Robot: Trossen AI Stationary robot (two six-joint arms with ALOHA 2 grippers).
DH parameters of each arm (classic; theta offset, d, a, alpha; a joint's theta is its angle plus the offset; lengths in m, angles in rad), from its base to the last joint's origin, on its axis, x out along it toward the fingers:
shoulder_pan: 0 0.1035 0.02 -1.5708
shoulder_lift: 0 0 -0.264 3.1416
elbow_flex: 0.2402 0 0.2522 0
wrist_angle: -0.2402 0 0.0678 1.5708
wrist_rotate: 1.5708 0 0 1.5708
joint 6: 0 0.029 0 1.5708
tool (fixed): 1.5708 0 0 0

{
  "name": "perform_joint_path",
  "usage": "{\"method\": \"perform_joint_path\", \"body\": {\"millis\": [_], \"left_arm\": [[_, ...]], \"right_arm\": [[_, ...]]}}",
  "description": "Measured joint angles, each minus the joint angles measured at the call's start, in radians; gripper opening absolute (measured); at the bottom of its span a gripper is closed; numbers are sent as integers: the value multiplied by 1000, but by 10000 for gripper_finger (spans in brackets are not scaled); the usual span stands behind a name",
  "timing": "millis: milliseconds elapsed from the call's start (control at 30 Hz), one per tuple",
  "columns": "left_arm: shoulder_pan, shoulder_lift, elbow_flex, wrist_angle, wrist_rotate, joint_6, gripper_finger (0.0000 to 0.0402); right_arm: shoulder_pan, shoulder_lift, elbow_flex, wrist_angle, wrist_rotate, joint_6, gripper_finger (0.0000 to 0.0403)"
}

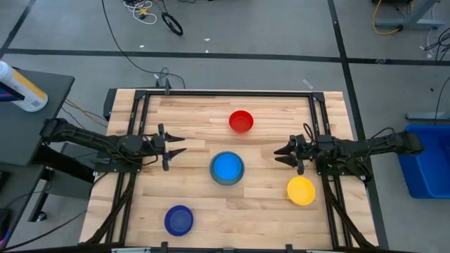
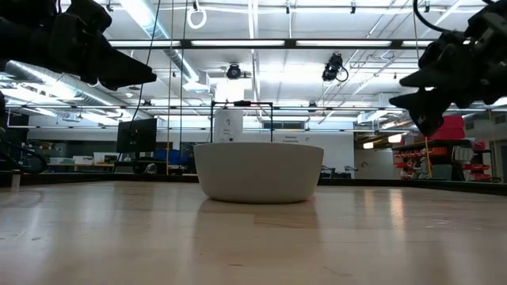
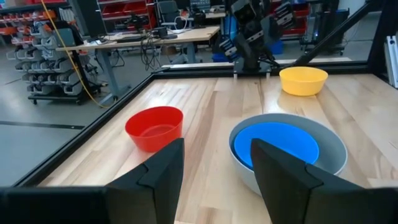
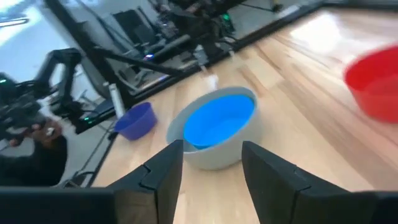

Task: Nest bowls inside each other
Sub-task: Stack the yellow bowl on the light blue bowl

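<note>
Status from the top-down view: grey bowl (image 1: 227, 180) sits at table centre with the light blue bowl (image 1: 227, 167) already nested in it. Three bowls are loose: red bowl (image 1: 240, 121) at 1 o'clock from centre, yellow bowl (image 1: 301, 190) at 4 o'clock, dark blue bowl (image 1: 178, 220) at 7 o'clock. All are well apart from each other.

Left gripper (image 1: 176, 145) hovers off the table at 9 o'clock of the stack, jaws spread, nothing held. Right gripper (image 1: 280, 153) hovers at 3 o'clock of the stack, fingers apart with an empty gap between them, nothing held. The yellow bowl is near it, just to its side, toward the table's front edge.

Judgement: one nest done, three to go. Risks from here:
- both grippers point at the centre stack, so if both go in together the arms could collide over it
- gripping one thin rim wall may tilt a bowl, so it lands cocked on the stack instead of seating
- a bump on the grey bowl could slide the whole stack, since nothing pins it
- the dark blue bowl sits near the table's front edge, so a bad approach could shove it off
</note>
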Motion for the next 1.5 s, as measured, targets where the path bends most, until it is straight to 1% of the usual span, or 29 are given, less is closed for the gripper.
{"method": "perform_joint_path", "body": {"millis": [67, 233, 433, 467, 567, 667, 733, 833, 900, 967, 1100, 1200, 1267, 1367, 1467, 1500], "left_arm": [[0, 0, 0, 0, 0, -2, 194], [0, 0, 0, 0, 0, -1, 194], [0, 0, 0, -5, 0, -1, 194], [0, 1, 0, -7, 0, -1, 194], [0, 1, 0, -18, 0, 0, 194], [0, 1, 0, -35, 0, 2, 194], [0, 1, 0, -54, 0, 3, 194], [0, 1, 0, -72, 0, 0, 194], [0, 1, 0, -81, 0, -5, 194], [0, 1, 0, -82, -1, -10, 194], [0, 1, 0, -82, -1, -12, 194], [0, 1, 0, -84, -7, -22, 194], [0, 1, 0, -90, -18, -23, 194], [0, 1, 0, -92, -23, -23, 194], [0, 1, 0, -92, -23, -23, 194], [0, 1, 0, -92, -23, -23, 194]], "right_arm": [[0, 15, 0, -21, 21, 31, 168], [0, 51, 0, -34, 22, 123, 154], [0, 81, 0, -40, 19, 128, 140], [0, 87, 0, -46, 26, 128, 139], [0, 106, 0, -90, 93, 160, 133], [6, 113, 0, -47, 91, 51, 125], [23, 111, 0, 59, 44, -53, 117], [65, 101, 0, 276, -68, -227, 103], [88, 79, 0, 329, -84, -303, 95], [106, 47, 0, 305, -48, -352, 90], [141, -19, 0, 166, 76, -384, 90], [179, -62, 0, 119, 78, -363, 89], [214, -88, 2, 96, 52, -334, 90], [270, -114, 40, 9, -41, -285, 90], [322, -127, 98, -148, -148, -217, 91], [339, -127, 123, -218, -156, -192, 91]]}}
